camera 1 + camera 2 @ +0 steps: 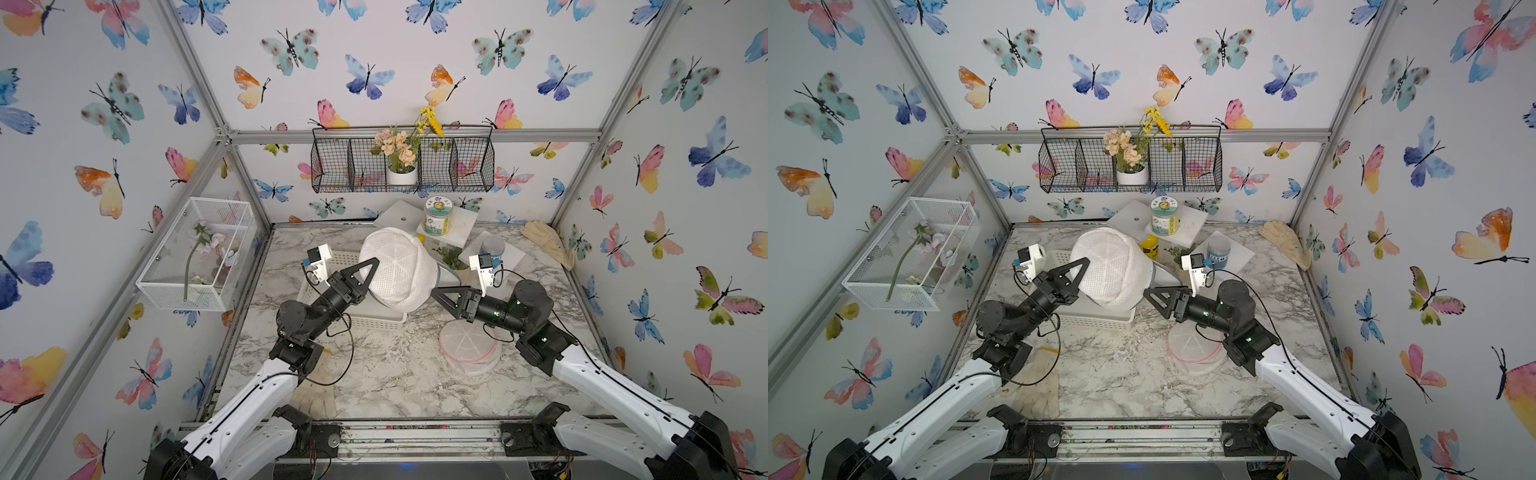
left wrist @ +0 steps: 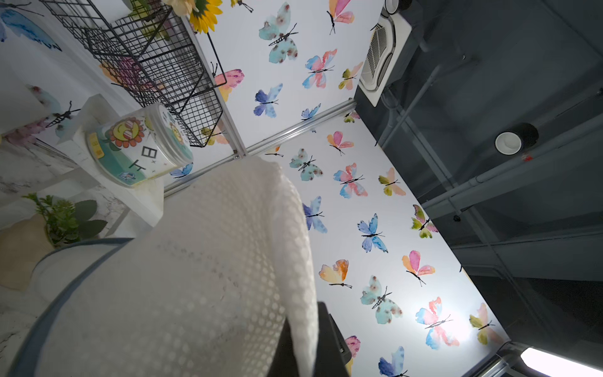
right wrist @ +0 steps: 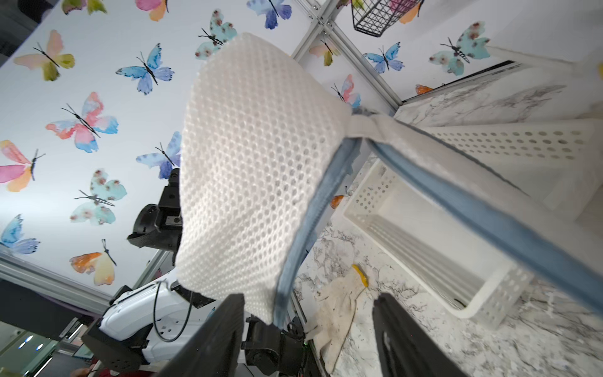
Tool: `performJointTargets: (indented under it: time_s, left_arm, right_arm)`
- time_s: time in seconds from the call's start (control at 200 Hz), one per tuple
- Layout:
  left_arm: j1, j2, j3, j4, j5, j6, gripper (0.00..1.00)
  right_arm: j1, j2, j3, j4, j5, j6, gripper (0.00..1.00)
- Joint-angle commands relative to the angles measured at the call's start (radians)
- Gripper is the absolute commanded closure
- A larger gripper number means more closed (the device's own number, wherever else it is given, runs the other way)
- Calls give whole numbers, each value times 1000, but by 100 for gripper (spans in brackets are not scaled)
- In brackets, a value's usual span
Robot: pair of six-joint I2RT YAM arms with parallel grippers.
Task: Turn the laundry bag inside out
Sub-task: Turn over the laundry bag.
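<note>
**Operator:** Where does this leave me?

**Spotter:** Early in the turning, I'd say. Your left gripper (image 1: 374, 262) is pressed together on the white mesh laundry bag (image 1: 395, 270) and holds it up in the air over the white perforated plastic basket (image 1: 353, 321). The bag's domed side faces up, and its blue zipper band (image 3: 313, 209) hangs open toward your right side.

**Operator:** And my right?

**Spotter:** Your right gripper (image 3: 308, 298) has its fingers spread and holds nothing. The band's lower end sits just in front of them.

**Operator:** So next?

**Spotter:** You probably need to catch that rim, or reach into the mouth, and pull against the left's hold. The mesh looks fairly stiff, so pinch well in from the edge.

**Operator:** Room to work?

**Spotter:** The grey-veined marble tabletop (image 1: 395, 382) is cluttered. A flat pink-trimmed mesh bag (image 1: 469, 347) lies under your right arm, and a pale work glove (image 1: 318, 397) lies near your left arm's base. The butterfly-papered walls (image 1: 374, 62) close three sides, so keep your pulls short.
</note>
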Motion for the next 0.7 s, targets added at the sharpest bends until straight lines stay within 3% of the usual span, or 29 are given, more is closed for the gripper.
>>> performJointTargets:
  time_s: [0.0,0.27,0.461,0.566,0.696]
  left_arm:
    - [-12,16,29,116,-76,-58,100]
    - [-23,38,41,163,-79,-70,100]
    - [-28,29,34,188,-90,-76,100]
    - [-30,21,28,191,-100,-78,100]
    - [-30,18,28,222,-117,-101,100]
  right_arm:
    - [1,-9,-18,183,-42,75,34]
    - [1,59,7,320,-44,126,46]
    - [1,80,-4,395,-1,159,75]
    - [1,74,-33,443,29,178,97]
    - [1,34,-109,439,110,169,98]
